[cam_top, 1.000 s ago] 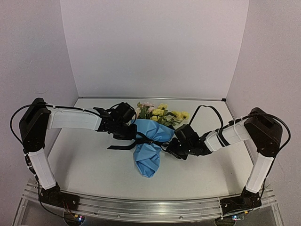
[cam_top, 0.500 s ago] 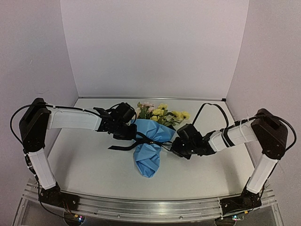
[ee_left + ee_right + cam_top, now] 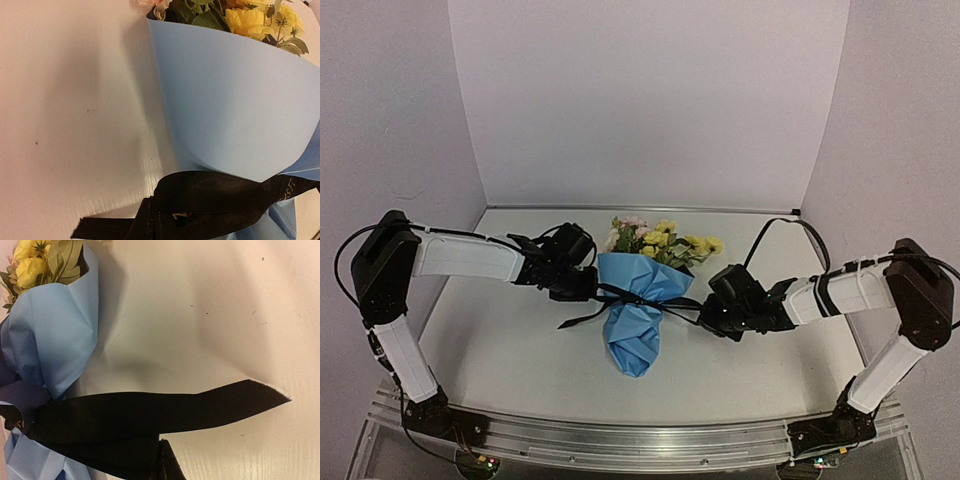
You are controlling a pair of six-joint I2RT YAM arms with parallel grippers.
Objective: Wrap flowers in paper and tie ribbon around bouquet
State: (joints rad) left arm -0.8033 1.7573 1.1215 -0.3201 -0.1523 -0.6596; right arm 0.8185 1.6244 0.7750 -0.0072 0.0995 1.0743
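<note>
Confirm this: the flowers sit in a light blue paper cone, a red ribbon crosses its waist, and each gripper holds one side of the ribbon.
Wrong colour: the ribbon is black, not red, as the left wrist view shows. The rest stands: the flowers sit in the light blue paper cone, and the left gripper and right gripper each hold one side.

The bouquet [image 3: 642, 275] lies on the table [image 3: 510, 370], its yellow and pink flowers [image 3: 660, 240] toward the far side. Light blue paper [image 3: 633, 338] wraps the stems. A black ribbon [image 3: 642, 297] crosses its middle, stretched out to both sides.
</note>
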